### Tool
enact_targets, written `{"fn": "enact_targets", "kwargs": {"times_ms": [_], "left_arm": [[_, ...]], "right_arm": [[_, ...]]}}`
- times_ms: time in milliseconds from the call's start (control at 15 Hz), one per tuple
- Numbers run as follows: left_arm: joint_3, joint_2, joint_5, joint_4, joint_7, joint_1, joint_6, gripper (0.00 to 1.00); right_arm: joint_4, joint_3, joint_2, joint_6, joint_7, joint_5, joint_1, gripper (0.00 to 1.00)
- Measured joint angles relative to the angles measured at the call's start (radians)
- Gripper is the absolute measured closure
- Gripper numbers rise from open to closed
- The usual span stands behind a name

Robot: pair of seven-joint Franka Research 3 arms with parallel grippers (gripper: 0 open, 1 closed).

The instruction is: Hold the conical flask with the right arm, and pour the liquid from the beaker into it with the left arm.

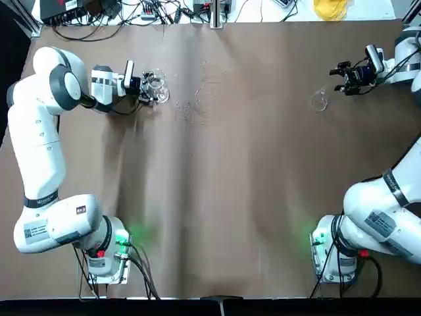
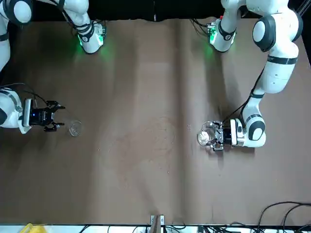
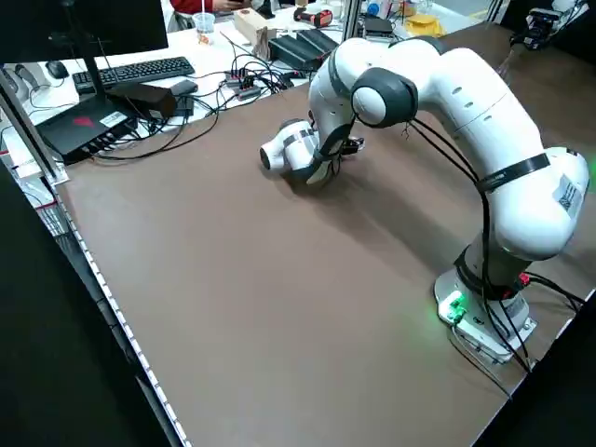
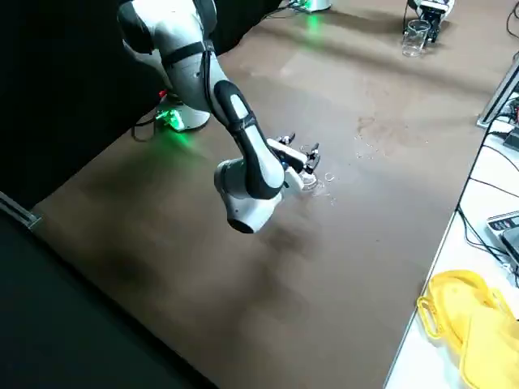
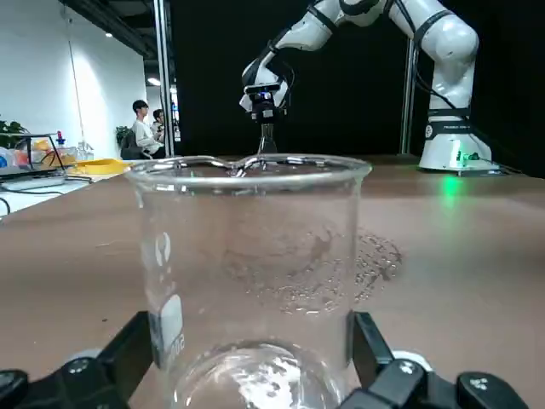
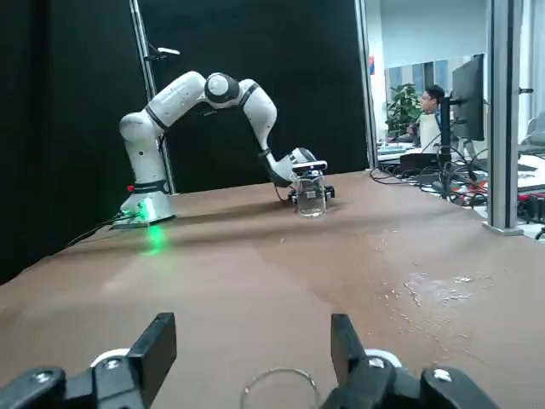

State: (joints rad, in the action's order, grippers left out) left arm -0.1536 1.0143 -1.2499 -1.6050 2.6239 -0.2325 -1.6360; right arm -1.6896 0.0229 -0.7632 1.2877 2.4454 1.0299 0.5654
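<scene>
Left gripper [image 1: 146, 87], black two-finger unit on the white left arm [image 1: 39, 131], sits low at the far left of the brown table [image 1: 250, 197], fingers [image 5: 128, 354] spread on either side of the small clear straight-sided glass beaker [image 1: 156, 87]; can't tell if they're touching the glass, and it stands upright on the table. Mid-table, far side: wet splash marks [image 1: 191, 105] on the surface. Further right, the small clear conical flask [image 1: 320, 100] stands upright on the table, just beside the right gripper [image 1: 341, 78], black, on the white right arm [image 1: 385, 210]. Those fingers [image 6: 157, 345] are spread too, flask rim between them in the right wrist view, not gripped. People sit at desks beyond the table.
</scene>
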Motion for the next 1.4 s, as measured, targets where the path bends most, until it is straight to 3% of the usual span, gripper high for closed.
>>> {"fn": "enact_targets", "kwargs": {"times_ms": [600, 933, 1067, 1200, 1267, 1400], "left_arm": [[-0.001, 0.011, -0.03, 0.0, 0.01, 0.014, 0.002, 0.01], [0.0, 0.014, -0.042, -0.001, 0.01, 0.022, 0.001, 0.04], [0.0, 0.014, -0.042, -0.001, 0.01, 0.022, 0.001, 0.04], [0.0, 0.014, -0.042, -0.001, 0.01, 0.022, 0.001, 0.04], [0.0, 0.014, -0.042, -0.001, 0.01, 0.022, 0.001, 0.04], [0.0, 0.013, -0.042, 0.0, 0.01, 0.022, 0.001, 0.04]], "right_arm": [[0.003, 0.003, -0.062, 0.015, 0.067, 0.007, -0.002, 0.19], [0.003, 0.004, -0.069, 0.04, 0.095, 0.007, -0.005, 0.26], [0.004, 0.005, -0.073, 0.042, 0.096, 0.008, -0.006, 0.41], [0.005, 0.005, -0.075, 0.044, 0.096, 0.008, -0.007, 0.45], [0.005, 0.005, -0.075, 0.045, 0.096, 0.008, -0.007, 0.53], [0.007, 0.005, -0.075, 0.047, 0.096, 0.008, -0.007, 0.56]]}}
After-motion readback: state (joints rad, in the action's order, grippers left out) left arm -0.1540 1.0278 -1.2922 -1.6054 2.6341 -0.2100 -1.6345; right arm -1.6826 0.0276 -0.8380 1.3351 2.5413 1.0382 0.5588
